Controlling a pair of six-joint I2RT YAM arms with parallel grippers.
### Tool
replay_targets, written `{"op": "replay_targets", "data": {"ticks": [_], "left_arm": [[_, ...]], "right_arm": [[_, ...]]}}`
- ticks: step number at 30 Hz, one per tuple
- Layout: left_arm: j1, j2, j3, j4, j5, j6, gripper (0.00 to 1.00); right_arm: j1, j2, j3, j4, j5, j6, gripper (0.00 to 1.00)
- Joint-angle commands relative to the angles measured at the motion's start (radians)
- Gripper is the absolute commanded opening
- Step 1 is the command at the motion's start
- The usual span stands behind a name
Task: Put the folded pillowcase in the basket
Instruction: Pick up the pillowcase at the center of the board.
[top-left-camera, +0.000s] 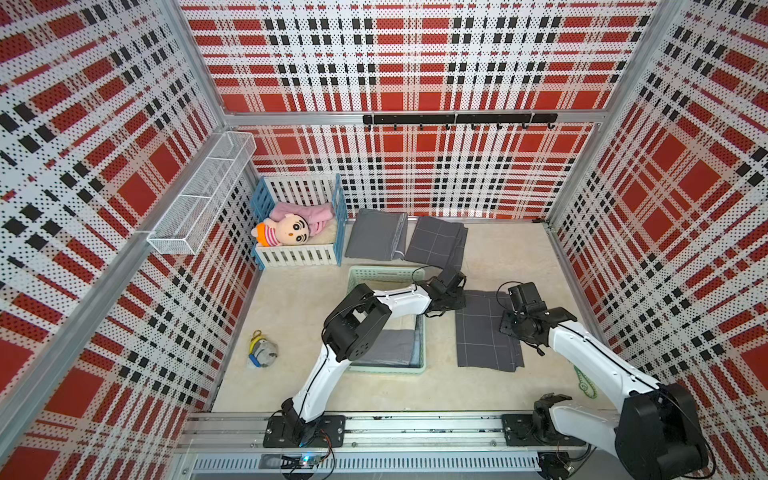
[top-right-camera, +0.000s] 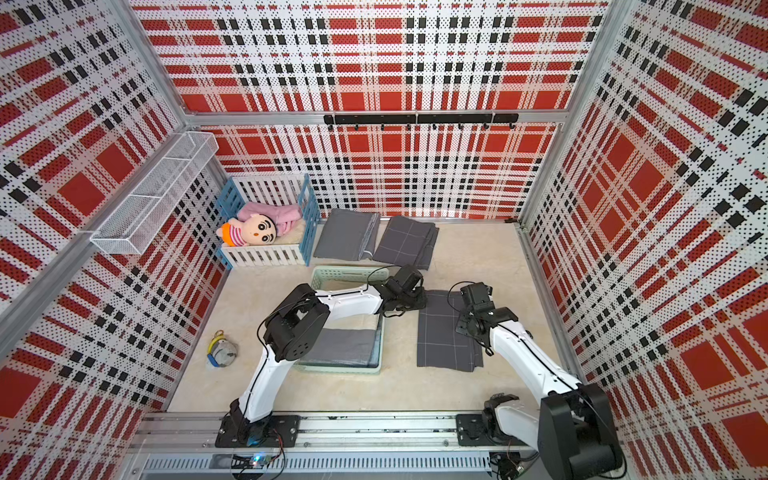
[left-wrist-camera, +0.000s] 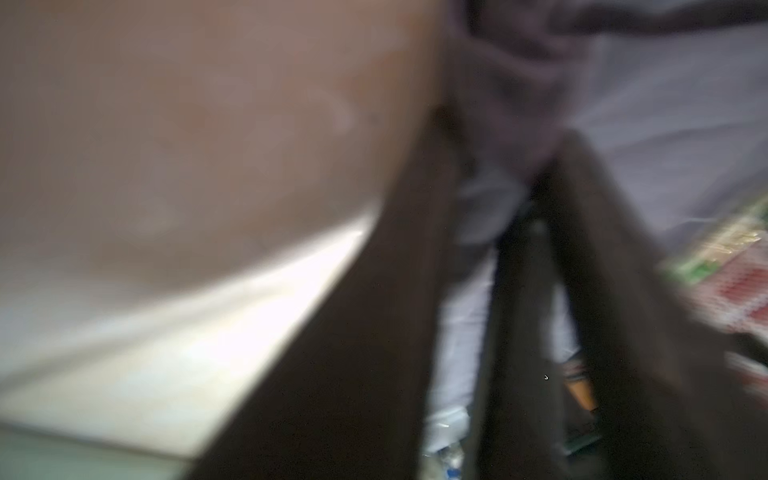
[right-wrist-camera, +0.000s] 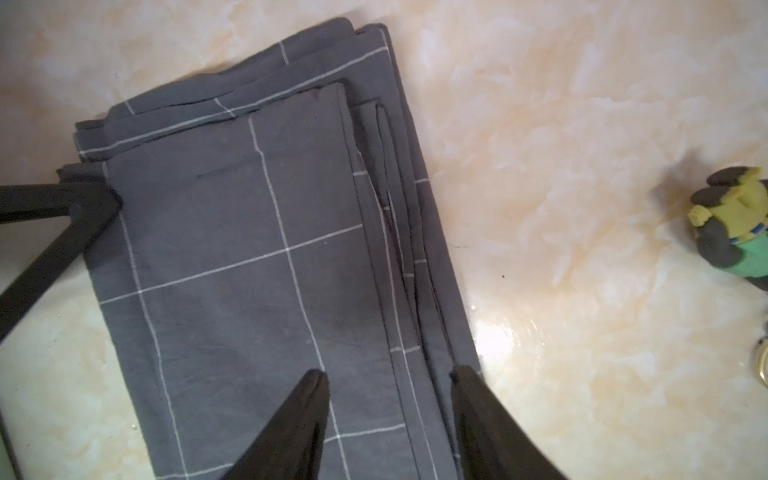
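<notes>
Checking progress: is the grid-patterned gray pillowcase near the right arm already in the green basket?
No, the grid-patterned pillowcase lies flat on the table beside the basket, outside its walls.

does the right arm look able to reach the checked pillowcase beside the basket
Probably yes: the right gripper hangs open above the pillowcase, at its edge, nothing between them. The left gripper is closing at the pillowcase's far left corner.

Bright even light; bowed edges in both top views; heavy left-wrist blur; glare on the tabletop (right-wrist-camera: 496, 343)
</notes>
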Motion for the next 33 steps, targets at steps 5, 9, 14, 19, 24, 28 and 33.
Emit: {"op": "replay_targets", "data": {"ticks": [5, 9, 14, 19, 24, 28, 33], "left_arm": [[0.051, -0.06, -0.114, 0.126, 0.015, -0.022, 0.0], [0.076, -0.088, -0.109, 0.126, 0.012, -0.003, 0.0], [0.077, -0.054, -0.066, 0.126, 0.045, 0.018, 0.0], [0.062, -0.062, -0.085, 0.139, 0.004, -0.008, 0.0], [0.052, -0.065, -0.088, 0.145, 0.013, -0.018, 0.0], [0.028, -0.103, -0.073, 0.143, 0.02, 0.01, 0.0], [-0.047, -0.184, -0.019, 0.066, -0.046, 0.089, 0.0]], "right_arm": [[-0.011, 0.034, -0.037, 0.048, -0.045, 0.034, 0.54], [-0.011, 0.05, -0.06, 0.062, -0.068, 0.038, 0.55], [-0.011, 0.064, -0.083, 0.068, -0.079, 0.036, 0.64], [-0.011, 0.114, -0.126, 0.121, -0.163, 0.04, 0.59], [-0.011, 0.16, -0.144, 0.155, -0.208, 0.04, 0.25], [-0.012, 0.078, -0.134, 0.129, -0.191, 0.05, 0.0], [-0.009, -0.028, -0.099, 0.068, -0.161, 0.059, 0.0]]}}
